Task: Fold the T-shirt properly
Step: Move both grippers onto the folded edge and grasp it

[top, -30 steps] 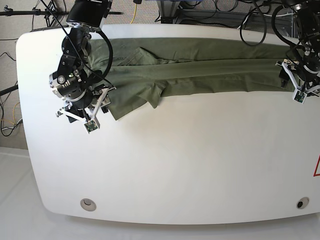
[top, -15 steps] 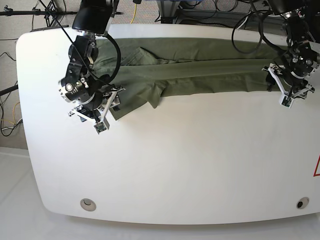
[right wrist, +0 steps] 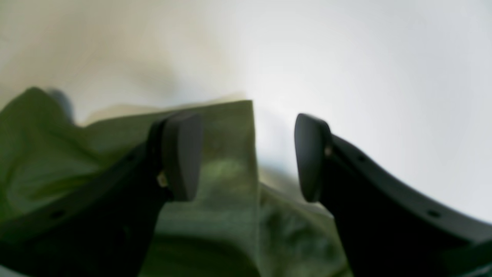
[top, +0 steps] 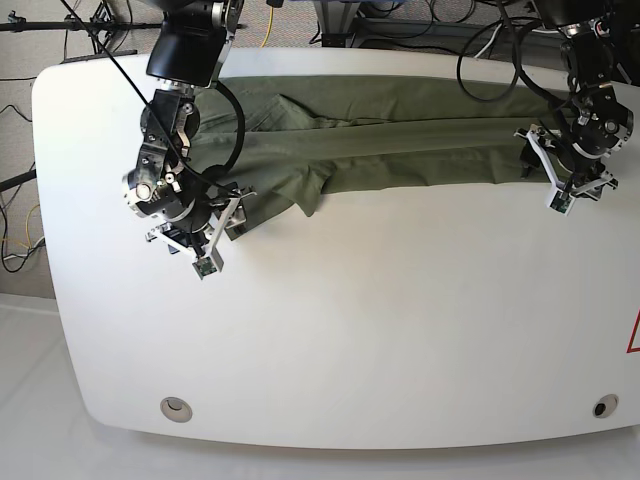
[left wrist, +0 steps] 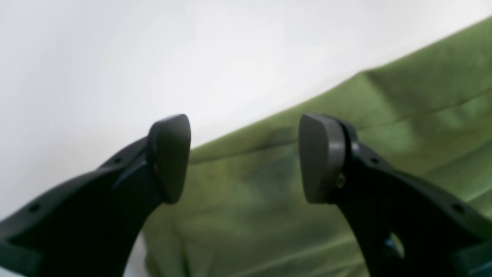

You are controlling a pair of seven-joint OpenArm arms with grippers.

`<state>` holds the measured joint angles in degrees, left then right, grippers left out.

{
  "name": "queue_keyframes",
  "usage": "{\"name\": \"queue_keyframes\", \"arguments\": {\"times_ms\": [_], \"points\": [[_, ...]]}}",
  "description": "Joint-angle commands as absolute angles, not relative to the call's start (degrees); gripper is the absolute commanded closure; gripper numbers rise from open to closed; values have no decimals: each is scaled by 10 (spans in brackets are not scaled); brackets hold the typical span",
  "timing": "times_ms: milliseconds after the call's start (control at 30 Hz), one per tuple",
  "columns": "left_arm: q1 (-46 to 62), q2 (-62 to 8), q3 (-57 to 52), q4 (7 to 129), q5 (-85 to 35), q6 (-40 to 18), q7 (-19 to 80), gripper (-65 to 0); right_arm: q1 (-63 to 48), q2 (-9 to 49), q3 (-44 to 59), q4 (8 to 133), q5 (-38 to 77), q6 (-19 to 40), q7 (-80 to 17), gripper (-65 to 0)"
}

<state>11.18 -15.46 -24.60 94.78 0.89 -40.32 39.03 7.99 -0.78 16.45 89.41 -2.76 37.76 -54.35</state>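
The olive-green T-shirt (top: 400,140) lies stretched in a long band across the far part of the white table (top: 350,330). My right gripper (top: 197,224) hovers over the shirt's left end. In the right wrist view, this gripper (right wrist: 248,157) is open, and a cloth corner (right wrist: 226,173) lies below and between its fingers. Over the shirt's right end, my left gripper (top: 560,167) is likewise open. In the left wrist view, the left gripper (left wrist: 246,157) stands above the cloth edge (left wrist: 384,115) with nothing clamped.
Two round holes sit near the table's front edge, one left (top: 177,407) and one right (top: 604,407). Cables and stands crowd the floor behind the table (top: 400,20). A red mark (top: 634,335) shows at the right edge.
The left gripper has moved leftward, in over the shirt's right end. The right gripper has shifted right and a little nearer, over the left end. Both jaws stay open; the shirt has not moved.
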Motion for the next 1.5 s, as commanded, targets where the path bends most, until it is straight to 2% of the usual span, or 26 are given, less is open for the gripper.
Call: {"name": "queue_keyframes", "arguments": {"times_ms": [0,733,1133,1467], "points": [[108,-164,-249,961,4,-400,381,-404,100,-3,166,883,-25,380,-526,-370],[106,-163,-245,956,3,-400,385,-406,115,-10,164,801,-12,396,-501,-365],[106,-164,-240,955,3,-400,388,-405,99,-16,140,806,-18,400,-510,-360],[110,-165,-242,956,1,-400,387,-403,87,-23,140,799,-20,400,-489,-262]]}}
